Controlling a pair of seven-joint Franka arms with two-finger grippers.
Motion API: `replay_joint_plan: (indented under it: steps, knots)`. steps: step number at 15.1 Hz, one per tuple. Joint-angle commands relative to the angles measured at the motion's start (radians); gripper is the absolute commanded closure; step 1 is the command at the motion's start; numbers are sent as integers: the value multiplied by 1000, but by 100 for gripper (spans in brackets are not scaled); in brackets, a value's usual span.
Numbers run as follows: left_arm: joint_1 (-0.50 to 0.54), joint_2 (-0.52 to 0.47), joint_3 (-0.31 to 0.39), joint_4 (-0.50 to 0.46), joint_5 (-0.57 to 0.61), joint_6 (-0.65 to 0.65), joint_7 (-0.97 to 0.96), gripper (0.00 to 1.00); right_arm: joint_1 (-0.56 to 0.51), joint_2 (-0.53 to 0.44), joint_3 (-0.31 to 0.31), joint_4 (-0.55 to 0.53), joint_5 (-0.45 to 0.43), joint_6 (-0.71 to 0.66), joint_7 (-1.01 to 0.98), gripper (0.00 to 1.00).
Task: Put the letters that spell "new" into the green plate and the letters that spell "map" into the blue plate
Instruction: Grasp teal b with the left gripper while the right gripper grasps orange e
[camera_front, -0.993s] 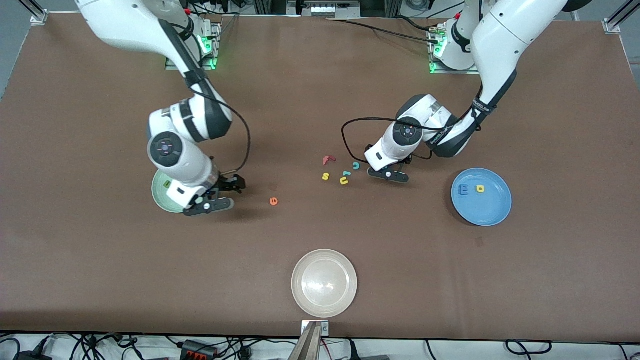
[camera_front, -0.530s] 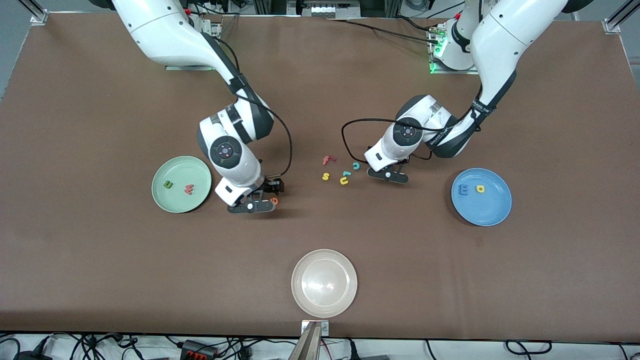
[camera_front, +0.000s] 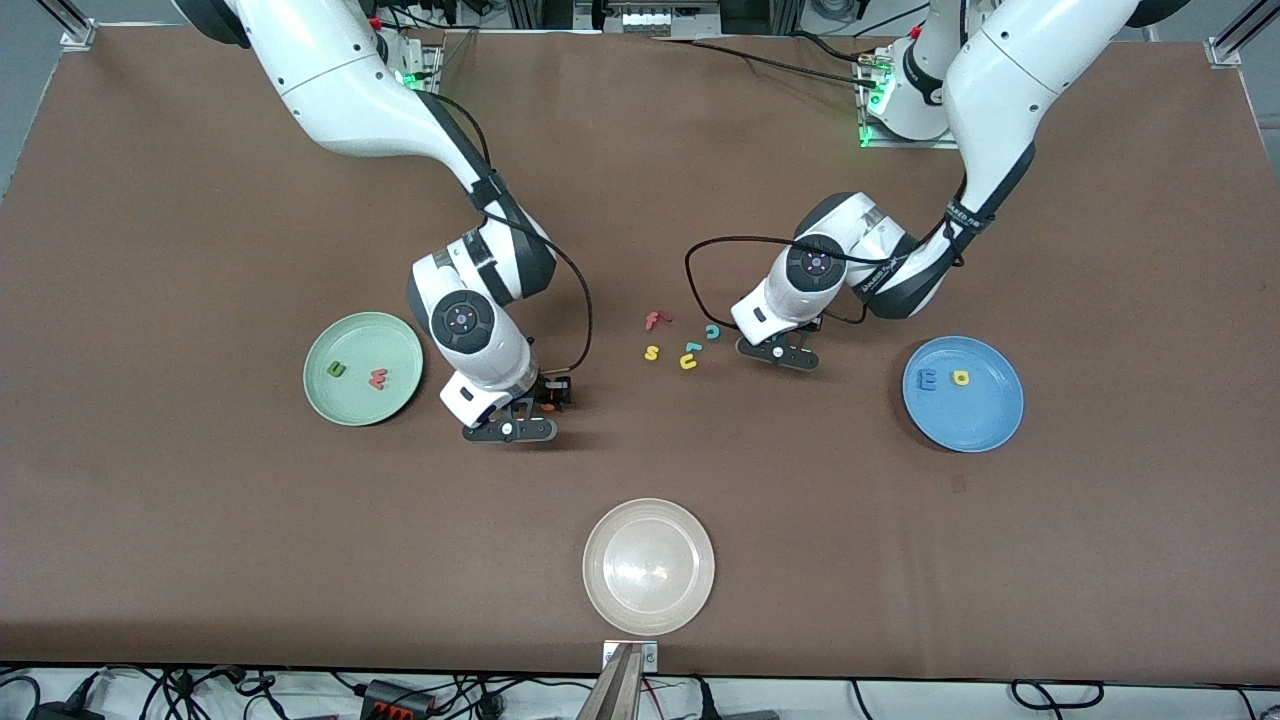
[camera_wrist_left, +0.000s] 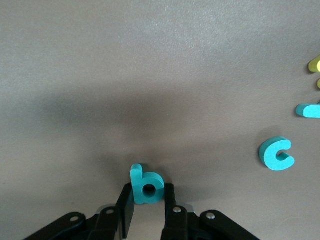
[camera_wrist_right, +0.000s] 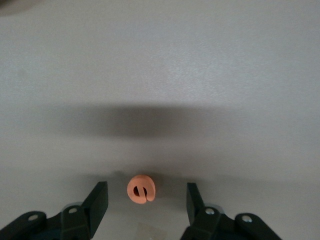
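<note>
Fingers (camera_wrist_left: 128, 212) closing on teal p (camera_wrist_left: 146, 185), wrist low.

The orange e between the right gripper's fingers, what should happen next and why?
Probably close the right gripper on the orange e: its fingers stand open on either side of the letter, apart from it, above the table. The left gripper is already closing on the teal p.

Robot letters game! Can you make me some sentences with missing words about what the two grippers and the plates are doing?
1. The left gripper is closing on the teal letter ____.
2. The orange e lies between the open fingers of the ____ gripper.
3. The green plate holds the n and the ____.
4. The blue plate holds ____ letters.

Missing words: p; right; w; two
</note>
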Motion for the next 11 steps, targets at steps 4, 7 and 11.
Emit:
replay_joint_plan:
  steps: [4, 7, 11]
  knots:
    - [36, -22, -4, 11, 31, 5, -10, 90, 24, 27, -5, 27, -113, 2, 87, 30]
    - [88, -80, -12, 61, 31, -121, 45, 90, 27, 38, -4, 27, -113, 2, 87, 32]
    - [134, -89, -15, 224, 30, -418, 183, 89, 33, 47, -4, 26, -113, 4, 86, 37]
